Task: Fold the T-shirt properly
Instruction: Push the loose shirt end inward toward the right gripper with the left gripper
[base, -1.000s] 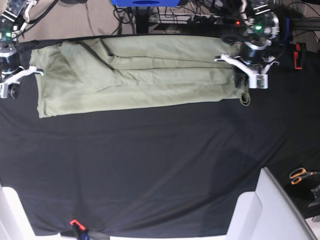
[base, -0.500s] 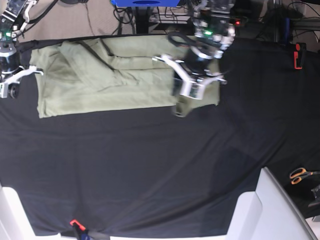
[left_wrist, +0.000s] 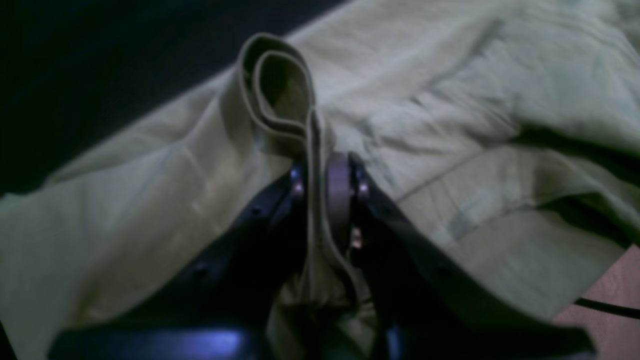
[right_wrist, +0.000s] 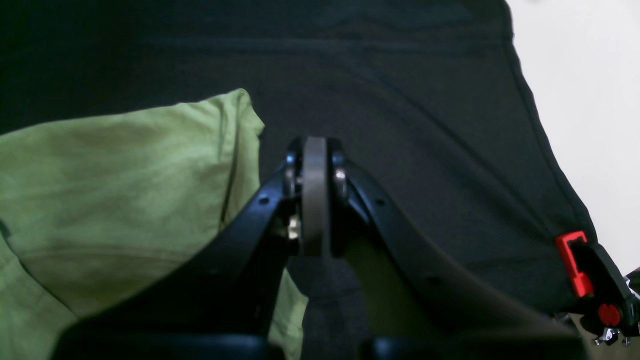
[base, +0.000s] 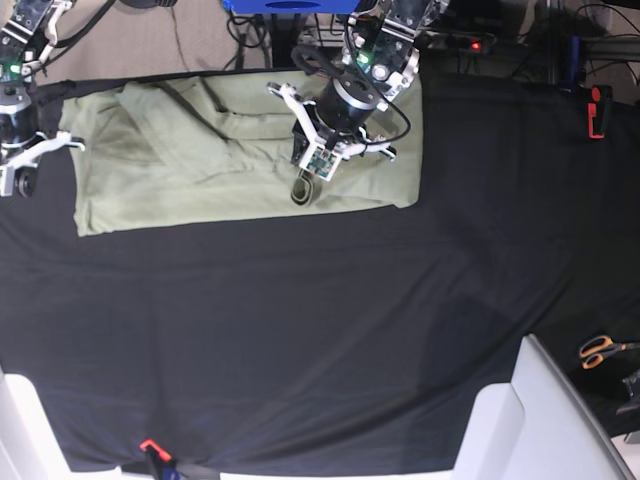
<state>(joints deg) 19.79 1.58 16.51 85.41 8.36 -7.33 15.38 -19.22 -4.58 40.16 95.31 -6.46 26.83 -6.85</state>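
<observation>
The black table cloth covers the whole work surface and lies mostly flat, with shallow creases across its middle. At the near edge of the base view, a small red clip sits on the cloth hem, and white panels stand at both near corners. A pair of orange-handled scissors lies off the cloth at the near right. Farther back, the T-shirt lies along the far edge of the cloth as a wide, partly folded band, its right end doubled back over itself. The left gripper hangs above the middle of that band; its jaws are nearly together, pinching a looped fold of the T-shirt hem, as the left wrist view shows. The right gripper is at the far left corner, just beside the T-shirt's end, with its jaws pressed together and holding nothing. A red-and-black clamp grips the far right edge. Beyond the table are beige floor, loose black cables and a blue object.
</observation>
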